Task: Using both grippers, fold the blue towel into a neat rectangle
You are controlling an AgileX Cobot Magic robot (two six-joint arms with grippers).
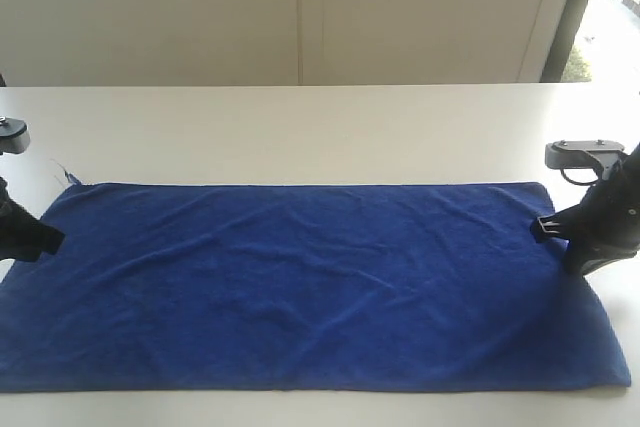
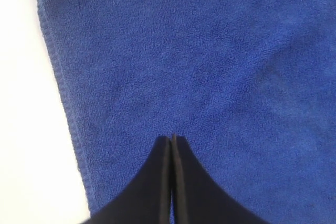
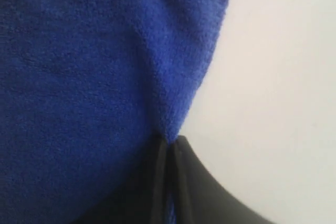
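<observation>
The blue towel (image 1: pixel 300 287) lies spread flat on the white table (image 1: pixel 300 127), long side across the exterior view. My left gripper (image 1: pixel 45 239) sits raised above the towel's left edge. In the left wrist view its jaws (image 2: pixel 172 139) are shut above the towel (image 2: pixel 210 51), just inside the hem, with nothing between them. At the towel's right edge my right gripper (image 1: pixel 578 263) is shut on the cloth. In the right wrist view the towel (image 3: pixel 79 77) rises in a small fold that is pinched between the jaws (image 3: pixel 170 141).
Bare white table surrounds the towel on the far side and beside both short edges (image 2: pixel 21 103) (image 3: pixel 283 77). A pale wall stands behind the table, with a window strip (image 1: pixel 615 7) at the far right. The towel's near edge lies close to the table's front.
</observation>
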